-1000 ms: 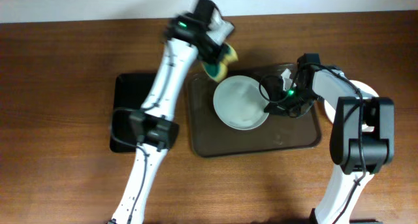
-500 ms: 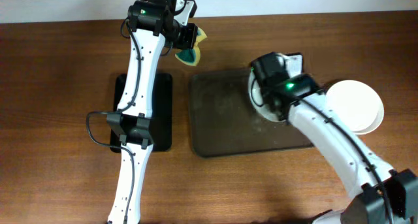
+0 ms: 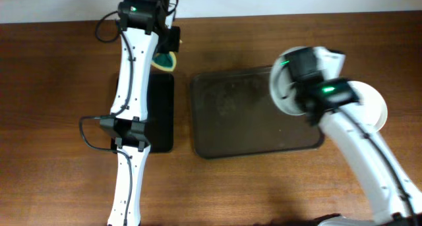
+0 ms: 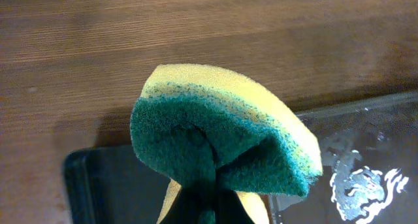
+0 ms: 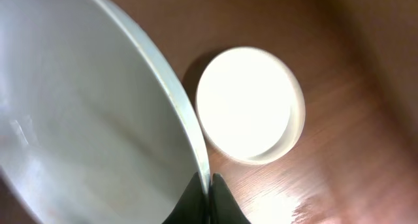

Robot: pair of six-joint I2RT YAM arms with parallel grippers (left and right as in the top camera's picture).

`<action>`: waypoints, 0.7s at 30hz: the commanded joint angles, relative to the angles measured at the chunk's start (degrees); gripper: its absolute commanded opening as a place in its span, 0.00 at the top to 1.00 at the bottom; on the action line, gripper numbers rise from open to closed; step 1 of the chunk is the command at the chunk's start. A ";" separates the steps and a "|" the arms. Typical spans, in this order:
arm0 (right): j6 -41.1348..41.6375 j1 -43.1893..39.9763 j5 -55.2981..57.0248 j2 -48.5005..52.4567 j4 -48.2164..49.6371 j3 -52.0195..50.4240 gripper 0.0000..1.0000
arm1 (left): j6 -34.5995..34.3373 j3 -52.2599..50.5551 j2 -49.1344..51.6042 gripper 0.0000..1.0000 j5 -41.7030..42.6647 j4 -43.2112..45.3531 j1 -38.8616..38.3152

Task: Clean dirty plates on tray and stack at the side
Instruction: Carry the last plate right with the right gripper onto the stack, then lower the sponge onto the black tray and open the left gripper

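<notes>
My right gripper (image 3: 298, 87) is shut on the rim of a white plate (image 3: 282, 89) and holds it tilted in the air over the right end of the dark brown tray (image 3: 231, 114). In the right wrist view the held plate (image 5: 85, 113) fills the left, pinched at its rim by the gripper (image 5: 209, 185). White plates (image 3: 369, 106) sit on the table to the right of the tray and show from above in the right wrist view (image 5: 251, 105). My left gripper (image 3: 168, 51) is shut on a yellow-green sponge (image 4: 222, 136), above the black tray's far end.
A narrower black tray (image 3: 158, 114) lies left of the brown tray; its dark corner shows in the left wrist view (image 4: 353, 165). The left arm reaches along it toward the table's back edge. Bare wooden table (image 3: 59, 120) surrounds both trays.
My right gripper has lifted the plate off the tray and carried it right, toward the plates at the side. My left gripper has carried the sponge left from the tray to over the black tray.
</notes>
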 commanded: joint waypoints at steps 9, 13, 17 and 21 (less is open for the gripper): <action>-7.30 -51.10 -30.73 11.34 14.05 -8.87 0.96 | -2.69 0.33 -4.20 1.00 -4.37 -0.04 3.13; -7.34 -50.34 -33.59 16.59 18.03 -8.87 0.83 | -2.51 0.33 -8.46 1.00 -4.72 -0.04 3.78; -15.28 -45.94 -41.57 16.39 12.87 -2.91 0.40 | -2.54 0.31 -14.49 1.00 -3.69 -0.04 3.98; -17.03 -40.85 -41.55 16.35 -0.24 9.79 0.26 | -2.56 -3.28 -19.10 1.00 -1.88 -0.07 3.98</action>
